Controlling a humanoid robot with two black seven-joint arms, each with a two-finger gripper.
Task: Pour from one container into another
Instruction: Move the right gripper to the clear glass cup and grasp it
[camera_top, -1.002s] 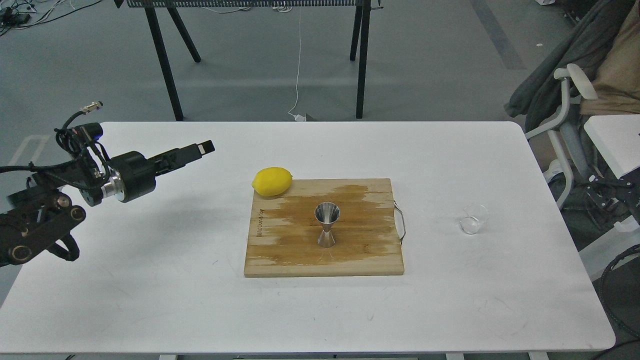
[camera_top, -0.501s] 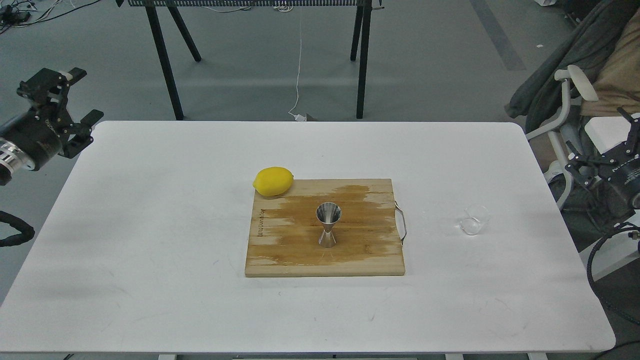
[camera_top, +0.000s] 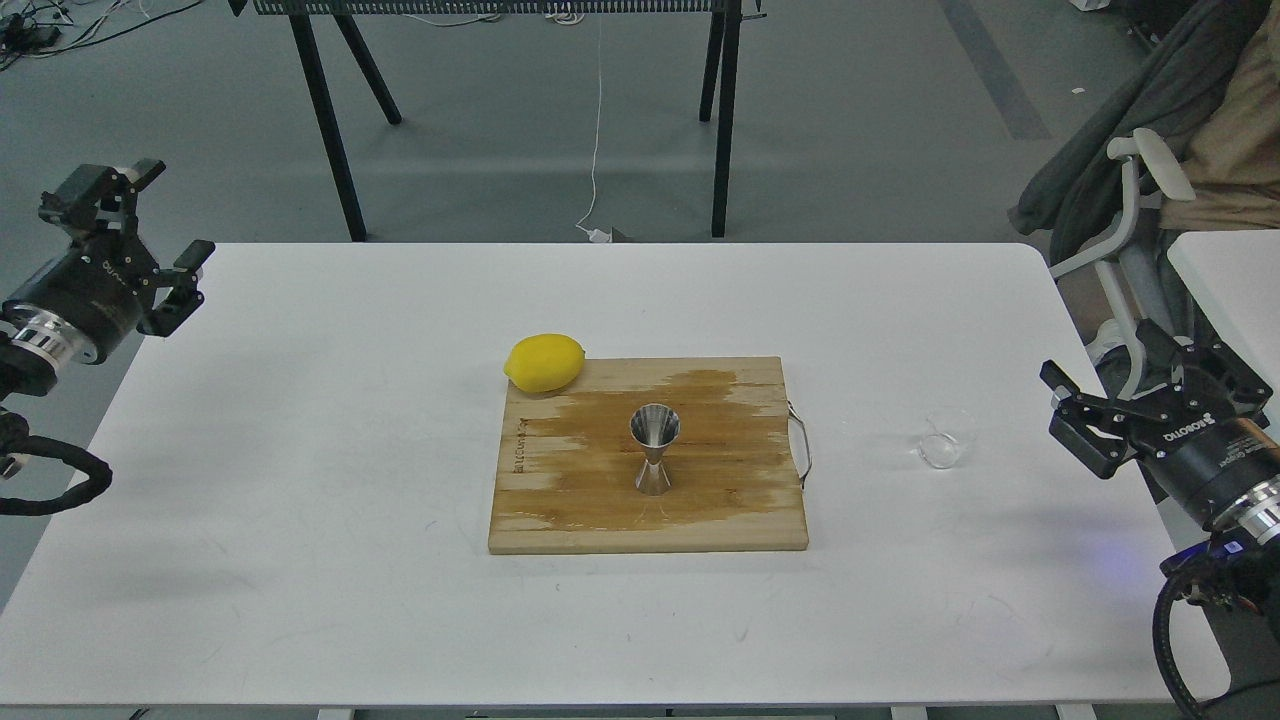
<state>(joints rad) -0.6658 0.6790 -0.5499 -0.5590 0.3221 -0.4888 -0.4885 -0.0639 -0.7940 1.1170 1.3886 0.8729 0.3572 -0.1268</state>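
The small clear glass cup (camera_top: 946, 441) stands on the white table (camera_top: 300, 450) at the right, apart from everything else. On the middle of a wooden cutting board (camera_top: 720, 510) the steel hourglass jigger (camera_top: 654, 450) stands upright. My right gripper (camera_top: 1135, 385) is open over the table's right edge, a short way right of the cup and not touching it. Beyond the far left corner of the table, my left gripper (camera_top: 172, 215) hangs open and holds nothing.
A yellow lemon (camera_top: 545, 362) lies at the board's far left corner. The board has a metal handle (camera_top: 803, 445) on its right side. A chair draped with clothes (camera_top: 1150, 170) stands off the table's right; black table legs (camera_top: 325, 120) stand behind.
My left arm pulled back from over the table to its far left corner. My right gripper came into view and moved in over the right edge toward the cup.
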